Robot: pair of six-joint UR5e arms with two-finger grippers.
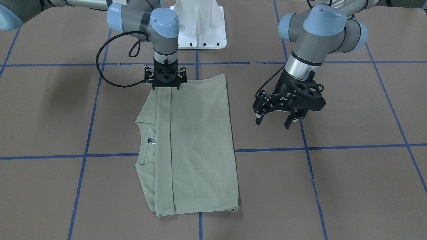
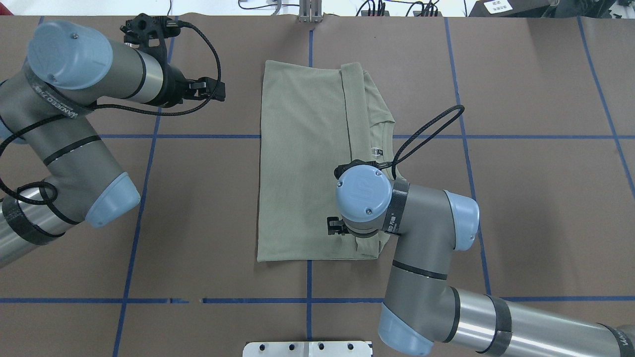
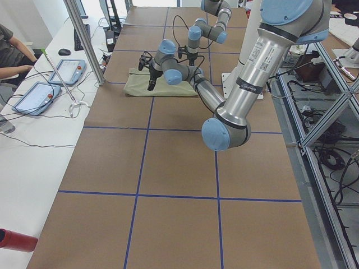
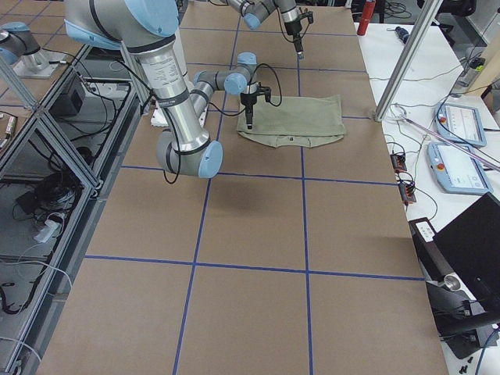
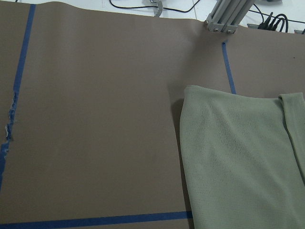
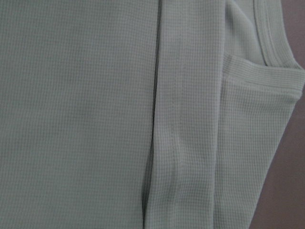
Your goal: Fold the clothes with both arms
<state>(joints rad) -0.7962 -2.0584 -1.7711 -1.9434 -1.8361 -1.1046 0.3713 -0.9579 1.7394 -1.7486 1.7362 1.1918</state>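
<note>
Shirt (image 2: 302,163), folded to a rectangle, lies on the brown table (image 2: 198,223) crossed by blue tape lines (image 2: 198,136). Our left gripper (image 1: 273,123) hangs beside it, spread wide and empty. Our right gripper (image 1: 165,87) meets its edge, and we cannot tell its grip.

Open table (image 2: 545,208) around shirt (image 2: 302,163), right arm (image 2: 421,223) over one corner.

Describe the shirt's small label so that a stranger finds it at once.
On the brown table lies a folded sage-green shirt. Inside its collar sits the neck label: small, dark, with a white loop, the only spot on the cloth that is not green.
</note>
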